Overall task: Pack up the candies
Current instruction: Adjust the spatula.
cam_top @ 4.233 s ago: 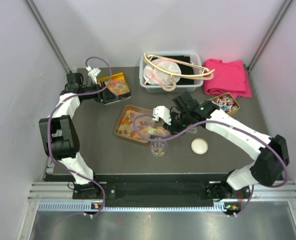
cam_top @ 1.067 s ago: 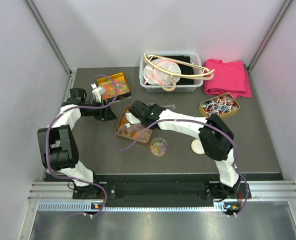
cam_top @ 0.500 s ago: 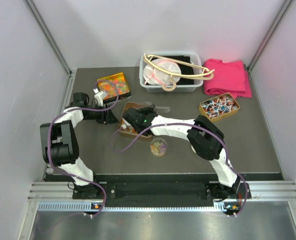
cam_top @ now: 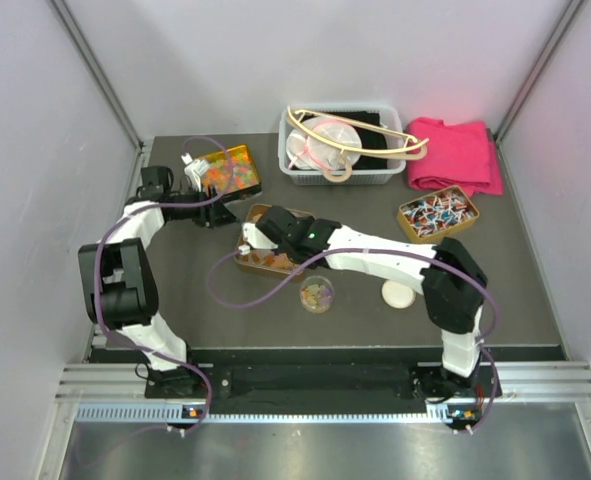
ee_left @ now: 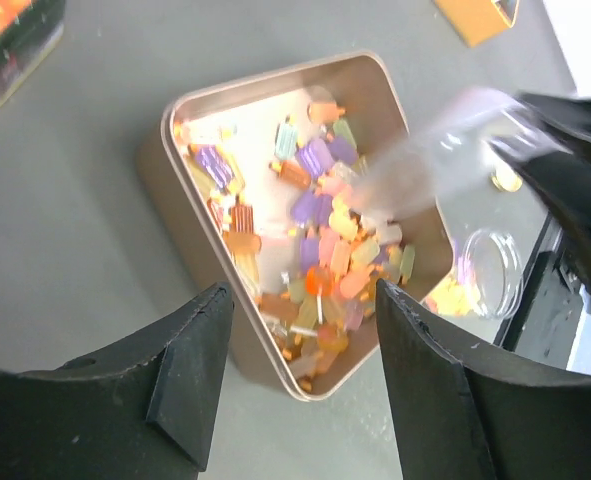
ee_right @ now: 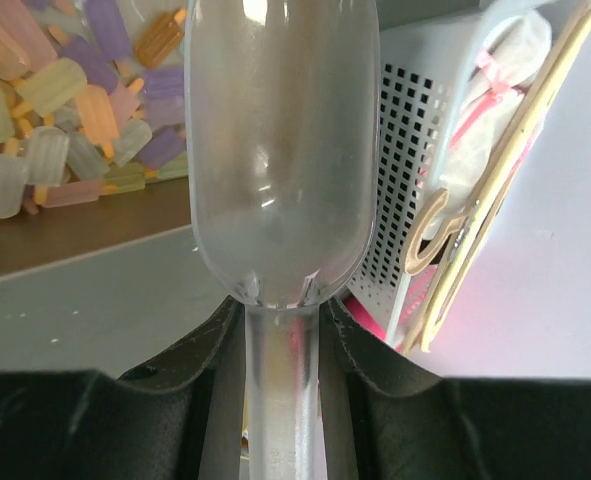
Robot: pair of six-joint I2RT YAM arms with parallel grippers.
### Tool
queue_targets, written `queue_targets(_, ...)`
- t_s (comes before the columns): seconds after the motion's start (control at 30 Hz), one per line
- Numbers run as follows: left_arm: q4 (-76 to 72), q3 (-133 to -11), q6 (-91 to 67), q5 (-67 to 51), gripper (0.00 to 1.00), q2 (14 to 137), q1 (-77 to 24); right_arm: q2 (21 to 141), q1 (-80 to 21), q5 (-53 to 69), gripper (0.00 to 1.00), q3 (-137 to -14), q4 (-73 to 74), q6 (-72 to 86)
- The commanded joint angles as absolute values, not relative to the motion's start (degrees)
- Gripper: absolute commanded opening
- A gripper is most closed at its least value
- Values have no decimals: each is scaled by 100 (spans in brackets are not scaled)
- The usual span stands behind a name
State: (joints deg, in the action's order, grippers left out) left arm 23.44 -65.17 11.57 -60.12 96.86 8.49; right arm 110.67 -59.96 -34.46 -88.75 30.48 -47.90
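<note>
The right tool was clamped on a clear scoop just over the candies in the gold tin, probably to dig some out, while the left tool hung apart to the tin's left.

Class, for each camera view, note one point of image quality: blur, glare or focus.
Left wrist: the clear scoop is smeared by motion blur; glare whitens an inner corner of the gold tin. Right wrist: the scoop is sharp with bright highlights, the candies behind slightly softer. Top external: even light, only faint shadows.
</note>
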Motion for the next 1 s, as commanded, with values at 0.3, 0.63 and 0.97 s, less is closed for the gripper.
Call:
queue_targets(0.3, 1723, -6767, 607, -6442, 63, 9861, 352, 10134, -6064, -2180, 0, -8789, 3182, -4043)
queue_targets(0.63, 1793, -6847, 659, -6258, 63, 9975, 141, 9985, -6091, -2074, 0, -8745, 3077, -3955)
queue_targets(0.97, 2030, -6829, 949, -6144, 62, 10046, 53, 9800, -6100, -2083, 0, -8956, 3041, -4025)
